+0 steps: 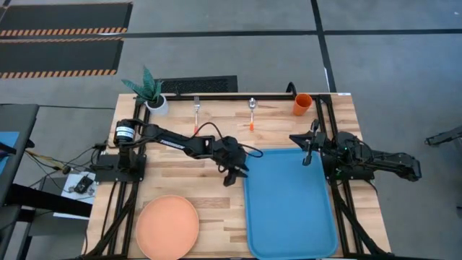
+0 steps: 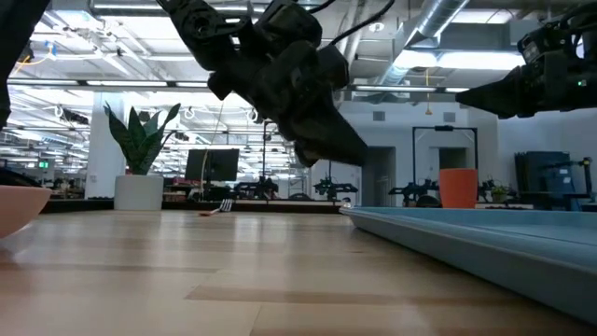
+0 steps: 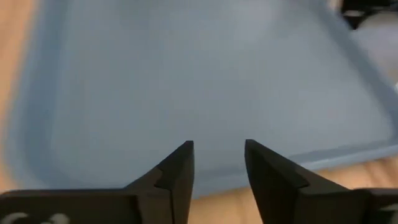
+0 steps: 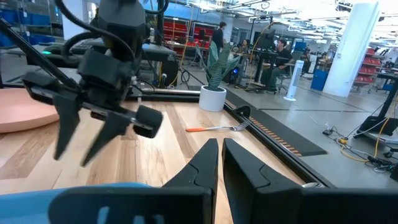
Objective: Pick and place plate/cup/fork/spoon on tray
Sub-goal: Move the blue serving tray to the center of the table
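Your large rectangular blue plastic tray [image 1: 291,206], rounded corners and raised rim, sits lower right of centre in the overhead picture, with nothing lying in it; the flat round salmon-orange plate [image 1: 167,226] rests at lower left, well apart from the tray; along the upper edge you have the small orange-handled fork [image 1: 196,110], then the orange-handled spoon [image 1: 252,112] with its silver bowl, then the bright orange plastic cup [image 1: 302,104] at upper right, all on the bare wood.

Left gripper [image 1: 232,175] hangs just beside the tray's left rim, fingers [image 3: 177,171] spread apart and holding nothing; right gripper [image 1: 307,153] waits over the tray's upper right corner, its fingers [image 4: 205,163] nearly together with a thin gap, nothing between them.

Surface is a pale wood-plank table [image 1: 209,133] with black rails; a white pot with a green plant [image 1: 154,97] stands at upper left; beyond lies grey floor, and the level view shows an open workshop hall with ceiling ducts.
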Robot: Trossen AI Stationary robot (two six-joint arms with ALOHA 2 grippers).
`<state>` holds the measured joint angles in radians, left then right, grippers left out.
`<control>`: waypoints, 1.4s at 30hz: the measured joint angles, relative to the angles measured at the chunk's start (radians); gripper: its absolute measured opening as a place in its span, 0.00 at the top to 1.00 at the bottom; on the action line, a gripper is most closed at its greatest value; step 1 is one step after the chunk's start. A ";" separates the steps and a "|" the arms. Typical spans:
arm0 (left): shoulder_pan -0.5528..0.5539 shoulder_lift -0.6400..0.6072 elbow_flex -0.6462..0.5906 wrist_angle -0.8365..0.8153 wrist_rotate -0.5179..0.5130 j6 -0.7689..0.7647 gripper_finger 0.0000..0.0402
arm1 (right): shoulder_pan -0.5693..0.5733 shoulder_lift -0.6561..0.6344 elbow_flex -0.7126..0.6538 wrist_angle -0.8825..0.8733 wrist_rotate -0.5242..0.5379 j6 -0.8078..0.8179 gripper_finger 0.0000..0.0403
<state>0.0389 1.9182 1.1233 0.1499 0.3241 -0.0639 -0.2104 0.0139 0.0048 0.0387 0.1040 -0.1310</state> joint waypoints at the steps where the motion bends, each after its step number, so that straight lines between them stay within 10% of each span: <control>1: 0.000 0.000 0.000 0.004 -0.043 0.005 0.65 | 0.000 0.000 0.000 0.000 0.000 0.000 0.88; 22: 0.079 0.258 0.299 -0.158 -0.305 0.001 0.52 | 0.000 -0.002 0.000 0.000 0.000 0.000 0.88; 42: 0.119 0.178 0.305 -0.288 -0.349 0.112 0.52 | 0.000 -0.001 0.000 0.000 -0.002 0.000 0.88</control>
<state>0.1578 2.0961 1.4287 -0.1381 -0.0250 0.0484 -0.2104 0.0128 0.0048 0.0387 0.1024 -0.1310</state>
